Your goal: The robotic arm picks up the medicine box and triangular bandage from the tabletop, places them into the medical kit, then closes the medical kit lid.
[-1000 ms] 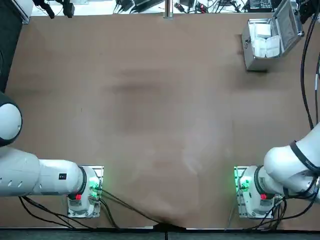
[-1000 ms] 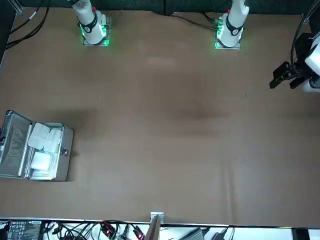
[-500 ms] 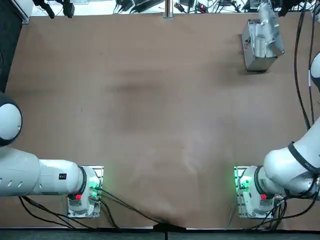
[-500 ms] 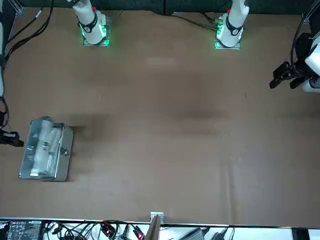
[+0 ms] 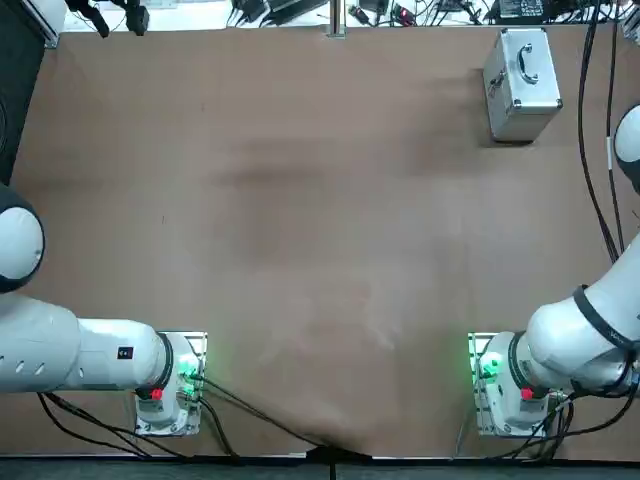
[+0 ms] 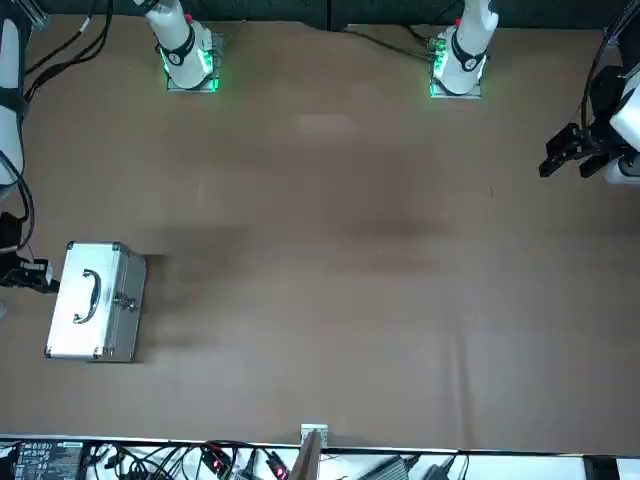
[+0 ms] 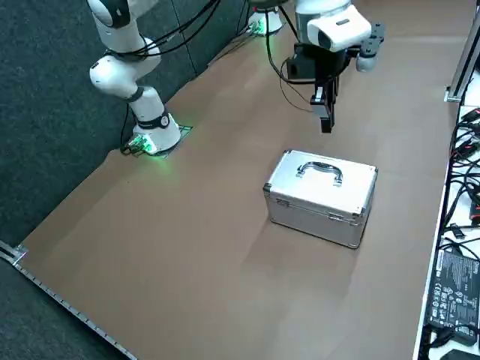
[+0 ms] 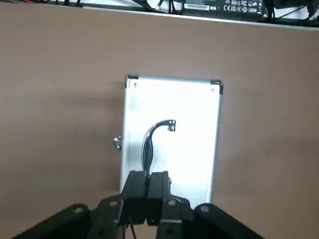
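The closing step looks complete: the flat silver metal lid with its curved handle [image 7: 307, 189] lies down on the boxy silver aluminium case [image 7: 311, 220], at about two o'clock from the middle of the brown tabletop [image 5: 300, 240] in the top view, so the next move is probably just withdrawing the arm. The right wrist view shows the black two-finger right gripper [image 8: 149, 175] clenched on nothing, while the top view misses it; the right side view puts it apart from the case, towards twelve o'clock.
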